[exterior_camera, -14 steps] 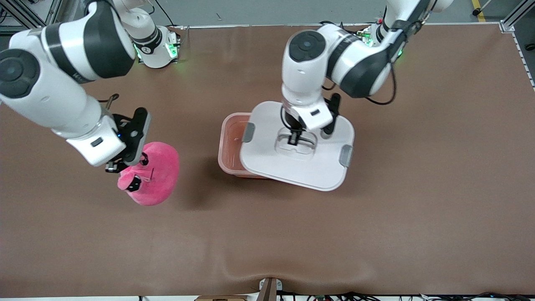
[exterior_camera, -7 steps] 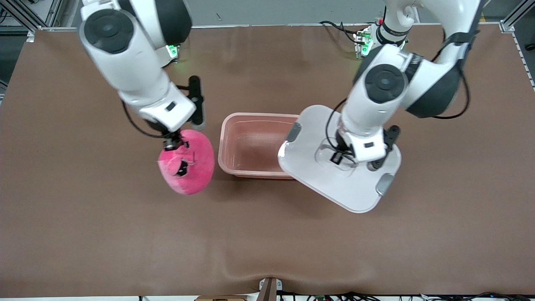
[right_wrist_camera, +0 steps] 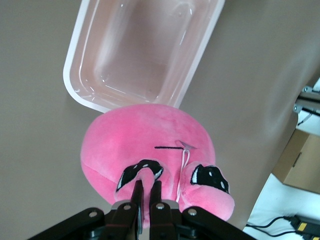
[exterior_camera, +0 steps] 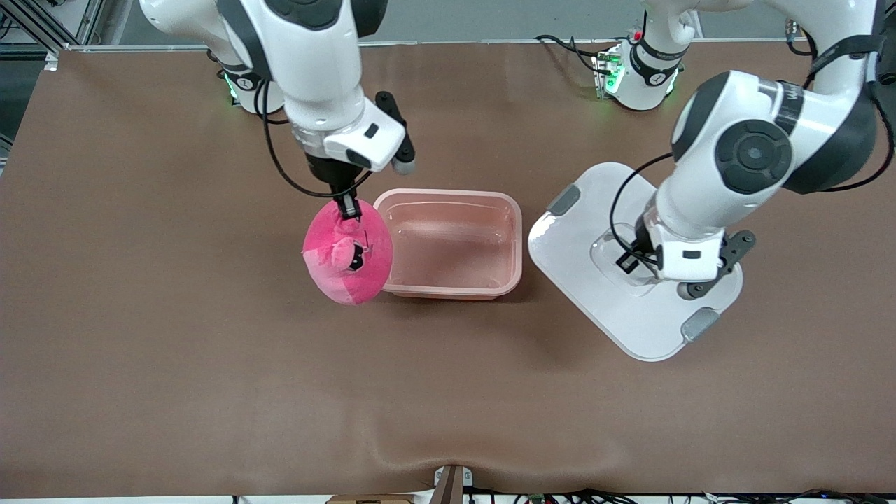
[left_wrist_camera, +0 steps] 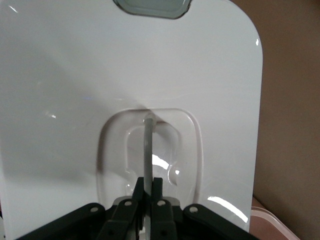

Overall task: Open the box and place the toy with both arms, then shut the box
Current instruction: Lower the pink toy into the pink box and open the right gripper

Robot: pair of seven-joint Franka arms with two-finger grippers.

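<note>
The box's pinkish base [exterior_camera: 449, 195] stands uncovered and empty in the middle of the table. My right gripper [exterior_camera: 348, 208] is shut on the pink toy [exterior_camera: 346, 255] by a fold between its dark eye markings. The toy hangs over the base's rim at the end toward the right arm. In the right wrist view the toy [right_wrist_camera: 150, 132] dangles under the right gripper [right_wrist_camera: 146, 187] with the base [right_wrist_camera: 69, 80] below it. My left gripper [exterior_camera: 633, 260] is shut on the clear centre handle [left_wrist_camera: 148, 142] of the white lid [exterior_camera: 595, 301]. It holds the lid above the table beside the base, toward the left arm's end.
Two grey clips [exterior_camera: 563, 199] [exterior_camera: 700, 325] sit on the lid's short ends. The brown mat has a raised wrinkle [exterior_camera: 420, 448] near the table edge closest to the front camera. A cardboard carton [right_wrist_camera: 300, 165] lies off the table. Both arm bases stand along the edge farthest from that camera.
The left arm has carried the lid off the base toward its own end, uncovering the base. The right arm has brought the toy from its end of the table to the base's rim.
</note>
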